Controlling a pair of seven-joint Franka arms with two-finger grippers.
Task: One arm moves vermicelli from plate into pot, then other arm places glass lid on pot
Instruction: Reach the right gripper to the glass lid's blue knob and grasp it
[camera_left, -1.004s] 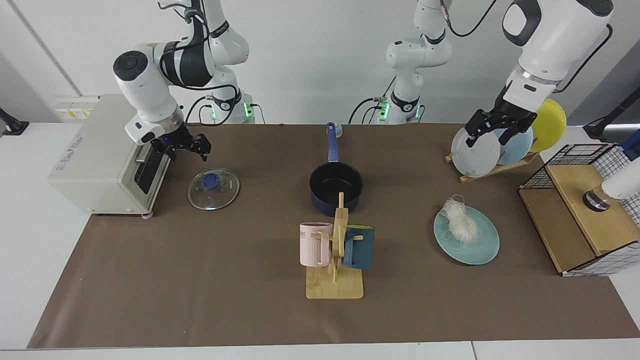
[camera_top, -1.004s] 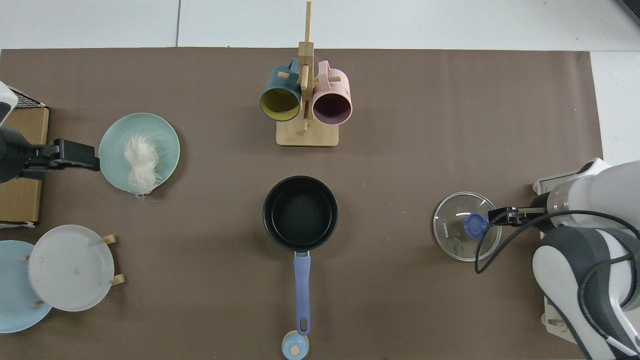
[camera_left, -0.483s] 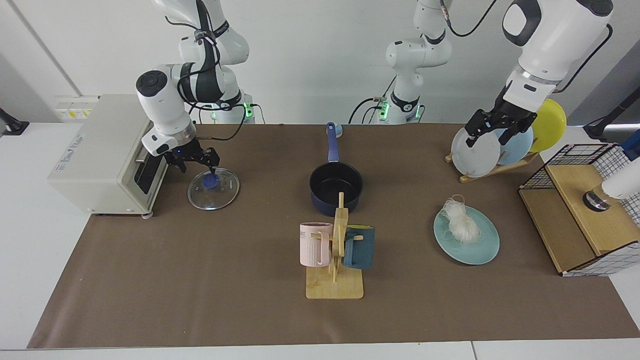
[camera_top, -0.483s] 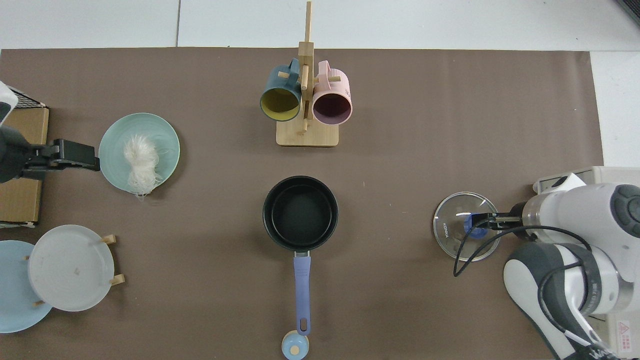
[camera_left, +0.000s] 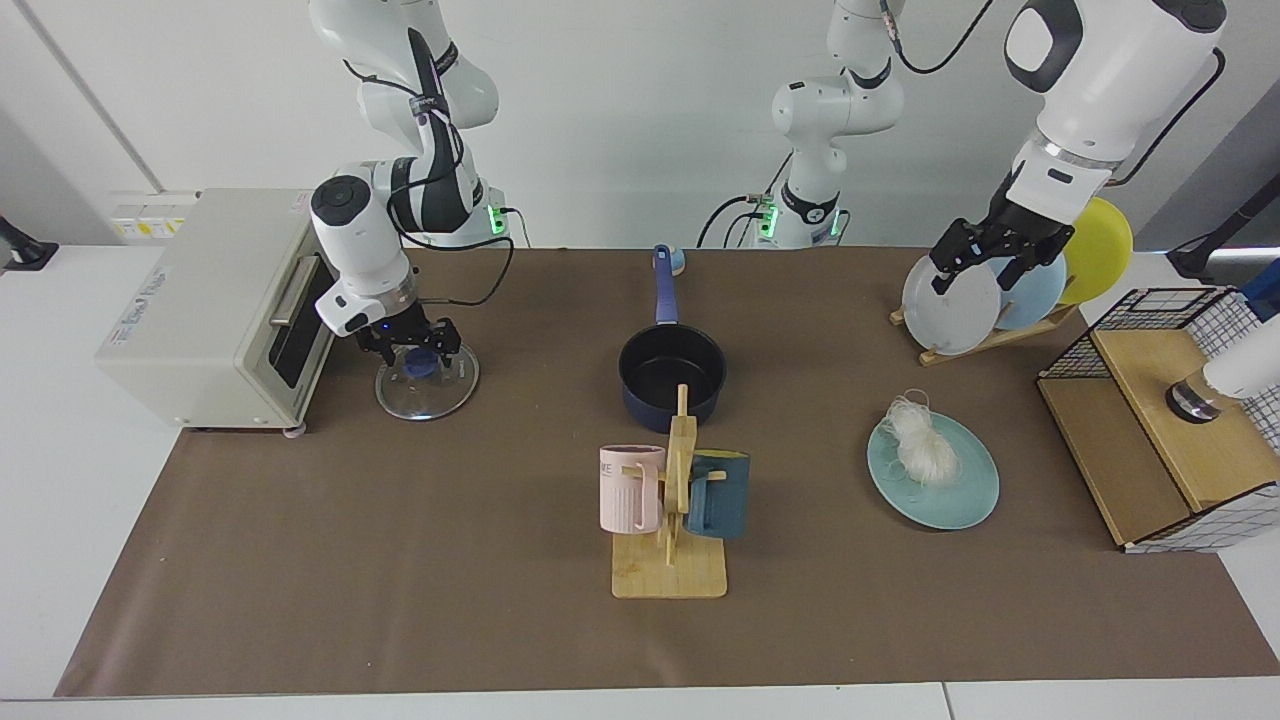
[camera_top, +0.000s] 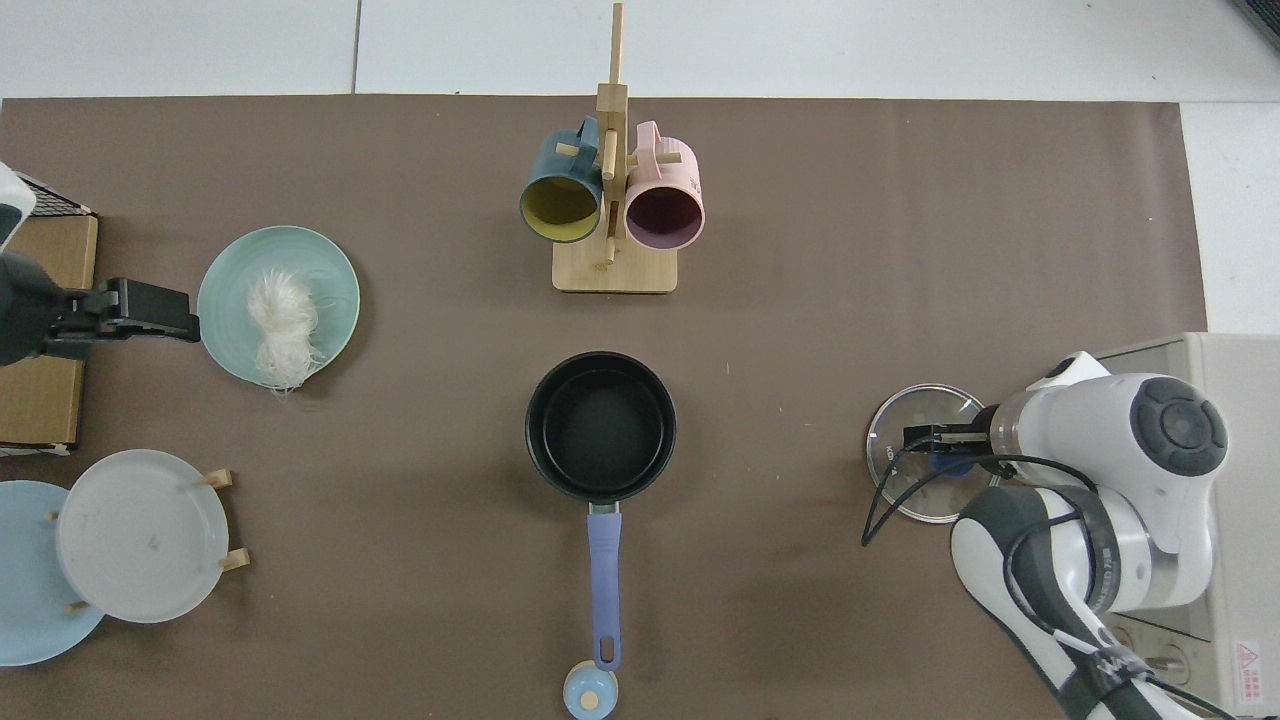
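over the glass lid (camera_left: 427, 377) the right tool (camera_left: 421, 345) straddles its knob, parted; left tool (camera_left: 985, 262), gap unclear, waits near the plate (camera_left: 955, 495) of vermicelli (camera_left: 922, 443).

White wall (camera_left: 620, 120) behind; brown mat (camera_left: 400, 520) covering white table (camera_left: 60, 450).

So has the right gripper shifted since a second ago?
Yes. The right gripper has moved away from the toaster oven and down over the glass lid, its fingers now around the blue knob.
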